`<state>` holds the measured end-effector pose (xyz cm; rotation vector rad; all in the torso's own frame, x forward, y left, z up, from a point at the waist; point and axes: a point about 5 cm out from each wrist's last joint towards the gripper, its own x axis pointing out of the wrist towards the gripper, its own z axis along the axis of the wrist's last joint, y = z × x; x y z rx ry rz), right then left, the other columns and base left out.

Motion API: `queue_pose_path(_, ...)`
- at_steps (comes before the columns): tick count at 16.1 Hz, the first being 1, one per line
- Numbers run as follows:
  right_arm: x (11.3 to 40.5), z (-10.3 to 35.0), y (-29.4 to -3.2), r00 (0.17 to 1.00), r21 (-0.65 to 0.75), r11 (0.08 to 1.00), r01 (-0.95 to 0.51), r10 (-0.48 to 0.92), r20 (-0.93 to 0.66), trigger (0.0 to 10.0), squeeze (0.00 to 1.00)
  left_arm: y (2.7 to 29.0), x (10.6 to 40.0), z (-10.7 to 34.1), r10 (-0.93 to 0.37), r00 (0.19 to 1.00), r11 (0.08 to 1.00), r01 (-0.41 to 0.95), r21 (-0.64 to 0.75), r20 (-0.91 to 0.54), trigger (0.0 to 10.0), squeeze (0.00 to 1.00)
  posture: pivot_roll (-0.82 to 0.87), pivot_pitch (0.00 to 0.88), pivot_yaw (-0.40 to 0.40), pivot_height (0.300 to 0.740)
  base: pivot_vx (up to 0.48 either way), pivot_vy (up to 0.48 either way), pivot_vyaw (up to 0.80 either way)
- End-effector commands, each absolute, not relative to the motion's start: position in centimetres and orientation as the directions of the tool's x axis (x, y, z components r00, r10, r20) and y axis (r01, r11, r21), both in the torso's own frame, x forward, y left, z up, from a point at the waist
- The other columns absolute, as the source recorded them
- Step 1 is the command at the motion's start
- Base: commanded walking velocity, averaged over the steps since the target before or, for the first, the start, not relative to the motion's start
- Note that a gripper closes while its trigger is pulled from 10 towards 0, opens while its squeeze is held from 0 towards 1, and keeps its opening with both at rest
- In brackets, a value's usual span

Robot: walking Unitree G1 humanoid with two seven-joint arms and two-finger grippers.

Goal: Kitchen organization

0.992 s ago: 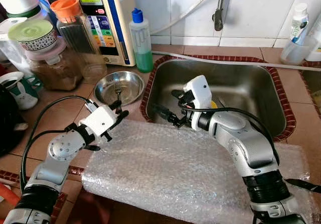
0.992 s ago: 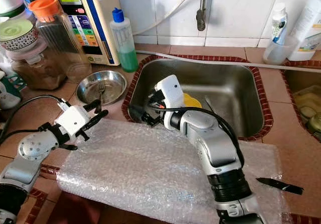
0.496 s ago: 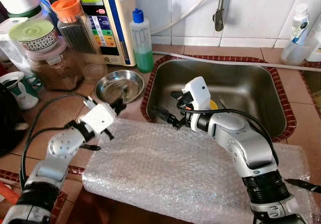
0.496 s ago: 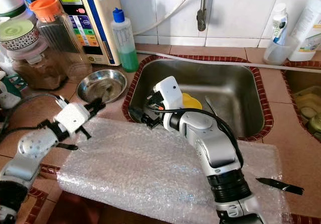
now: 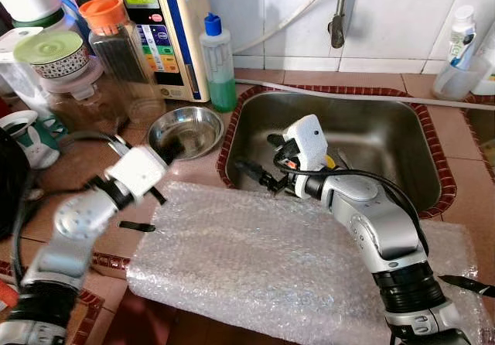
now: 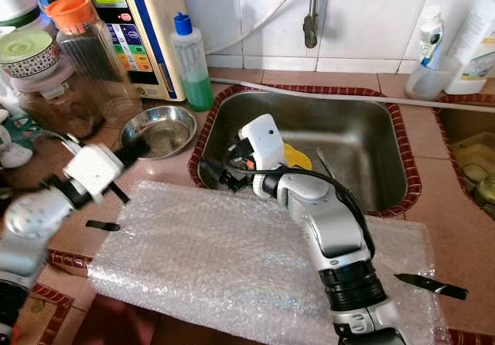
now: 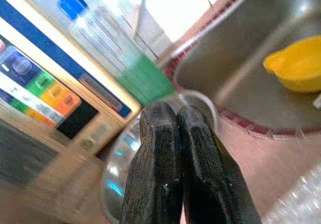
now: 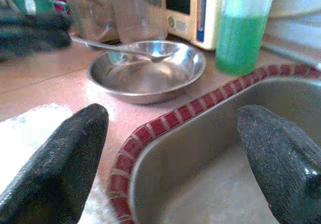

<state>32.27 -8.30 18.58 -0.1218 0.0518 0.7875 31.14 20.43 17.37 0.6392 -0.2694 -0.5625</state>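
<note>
A steel bowl [image 5: 186, 131] with a spoon [image 8: 120, 46] in it stands on the counter left of the sink [image 5: 402, 140]. My left gripper [image 5: 168, 154] is shut on the spoon's handle and hovers at the bowl's near rim; the bowl [image 7: 116, 170] lies just behind its fingers [image 7: 155, 153]. My right gripper [image 5: 260, 156] is open over the sink's near left corner, its fingers [image 8: 60, 158] spread above the red-tiled rim [image 8: 165, 121]. A yellow bowl [image 6: 297, 157] lies in the sink behind the right wrist. A bubble wrap sheet [image 5: 271, 260] covers the counter's front.
A green soap bottle [image 5: 217, 66], a water purifier [image 5: 158, 28] and several jars [image 5: 116, 47] stand behind the steel bowl. The faucet [image 5: 338, 12] hangs over the sink. A strip of black tape [image 6: 430, 285] lies at the bubble wrap's right end. Bottles [image 5: 458, 51] stand at the back right.
My left gripper has moved away from the bubble wrap toward the steel bowl, and its arm is blurred. The right gripper has shifted slightly over the sink rim.
</note>
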Motion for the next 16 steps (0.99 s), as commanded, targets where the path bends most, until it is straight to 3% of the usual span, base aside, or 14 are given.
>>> queue_pose_path(1,32.5,18.9,-8.2,0.710,-0.144,0.697,-0.703,0.700,-0.075,10.0,0.00,20.7,31.2,18.9,-0.577,0.811,0.661,0.399,0.636,0.091,0.0,0.00,-0.15,0.084,0.116,0.740,0.000,0.000,0.00)
queue_pose_path(8,32.8,19.9,-8.5,0.730,-0.511,0.648,-0.566,0.682,0.056,10.0,0.00,17.9,31.1,22.0,-0.690,0.717,0.652,0.554,0.518,0.102,0.0,0.00,-0.15,0.091,0.119,0.740,0.000,0.000,0.00)
queue_pose_path(12,33.4,19.6,-8.1,0.725,-0.612,0.603,-0.512,0.685,0.069,10.0,0.00,15.7,30.6,21.7,-0.760,0.647,0.592,0.653,0.473,0.058,0.0,0.00,-0.15,0.091,0.123,0.740,0.000,0.000,0.00)
queue_pose_path(16,34.3,19.0,-6.8,0.718,-0.624,0.591,-0.511,0.693,0.069,10.0,0.00,13.8,30.1,22.1,-0.802,0.593,0.559,0.703,0.439,0.071,0.0,0.00,-0.15,0.091,0.125,0.740,0.000,0.000,0.00)
